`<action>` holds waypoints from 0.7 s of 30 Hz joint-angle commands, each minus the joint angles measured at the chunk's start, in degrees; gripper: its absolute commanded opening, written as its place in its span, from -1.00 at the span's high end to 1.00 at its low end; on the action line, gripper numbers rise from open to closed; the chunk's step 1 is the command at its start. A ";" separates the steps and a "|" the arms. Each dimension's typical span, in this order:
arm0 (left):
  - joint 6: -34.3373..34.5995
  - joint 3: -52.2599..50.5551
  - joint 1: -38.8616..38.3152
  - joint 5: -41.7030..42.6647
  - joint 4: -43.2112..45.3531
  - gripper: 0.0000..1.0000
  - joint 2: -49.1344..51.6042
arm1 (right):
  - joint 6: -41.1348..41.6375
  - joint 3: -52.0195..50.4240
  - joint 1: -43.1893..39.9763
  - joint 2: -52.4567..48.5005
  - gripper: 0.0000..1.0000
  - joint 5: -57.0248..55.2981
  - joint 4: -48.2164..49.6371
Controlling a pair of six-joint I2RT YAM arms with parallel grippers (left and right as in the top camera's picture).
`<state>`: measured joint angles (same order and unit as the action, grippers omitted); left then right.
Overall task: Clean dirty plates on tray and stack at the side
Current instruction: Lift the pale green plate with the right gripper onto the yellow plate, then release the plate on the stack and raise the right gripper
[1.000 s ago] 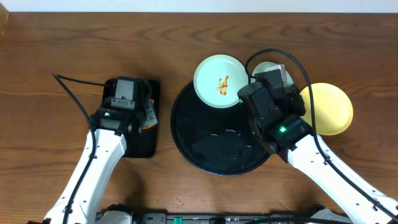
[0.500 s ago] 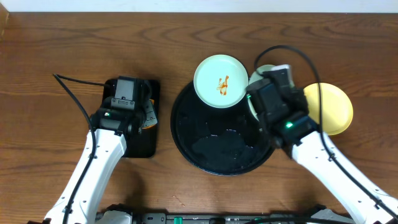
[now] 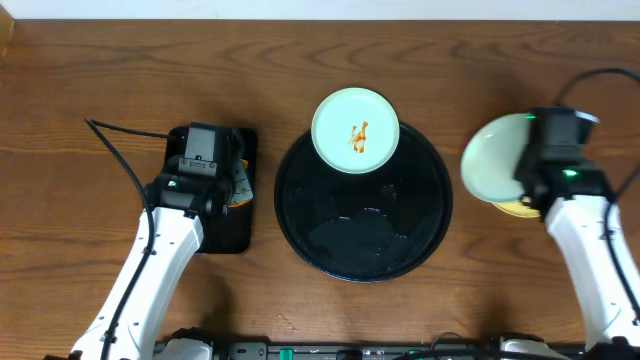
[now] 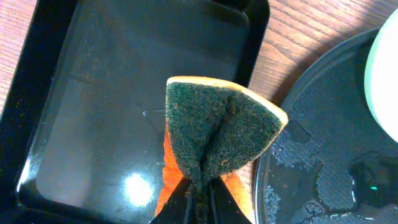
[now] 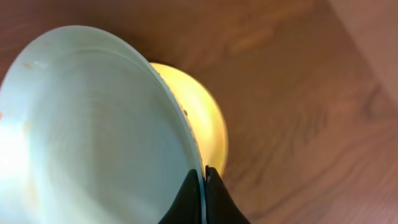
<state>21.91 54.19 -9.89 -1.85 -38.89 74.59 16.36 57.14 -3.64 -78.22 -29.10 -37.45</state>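
**At the right side: one plate nearly stacked, one left to scrub**

Over the tabletop (image 3: 100, 80) to the right of the round tray (image 3: 330, 240), my right gripper (image 5: 202, 186) is pinched tight on the rim of a mint plate (image 5: 93, 124). I hold it tilted above the yellow plate (image 5: 199, 118), which lies flat on the wood. I cannot tell whether the two plates touch yet. The mint one looks mostly clean, apart from a faint speck or two near its edge.

My left gripper (image 4: 198, 193) is clamped on a folded sponge (image 4: 217, 134), green side out, above the rectangular tray (image 4: 93, 93) left of the round tray.

As I judge it, the job is well past half. The yellow plate is already at the side, and the mint one needs only to be lowered onto it and let go. What remains is the streaked plate (image 3: 355, 130), resting at the far edge of the round tray with orange-brown sauce at its centre. It has to be scrubbed with the sponge, then carried over to top the stack. The round tray itself carries wet patches but no other plate.
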 commanded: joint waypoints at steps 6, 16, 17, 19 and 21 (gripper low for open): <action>-6.27 0.74 0.24 -0.28 0.96 0.85 2.19 | 2.19 0.11 -12.57 -1.99 0.98 17.49 -0.11; -9.46 0.74 1.20 -0.74 3.89 0.85 7.50 | 2.27 0.11 -13.31 -4.94 0.31 18.29 -0.50; -9.46 0.74 1.68 -0.74 3.87 0.85 7.82 | 2.25 0.11 -13.31 -4.94 0.31 19.17 -0.52; -9.46 0.74 2.95 -0.74 3.85 0.85 8.13 | 2.19 0.11 -13.29 -4.94 0.27 22.36 -0.66; -9.49 0.74 4.57 -0.72 4.07 0.85 8.13 | 1.97 0.11 -13.18 -4.94 0.24 26.29 -1.14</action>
<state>13.41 54.19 -7.46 -1.87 -35.29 82.63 18.02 57.14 -16.73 -83.00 -8.34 -38.22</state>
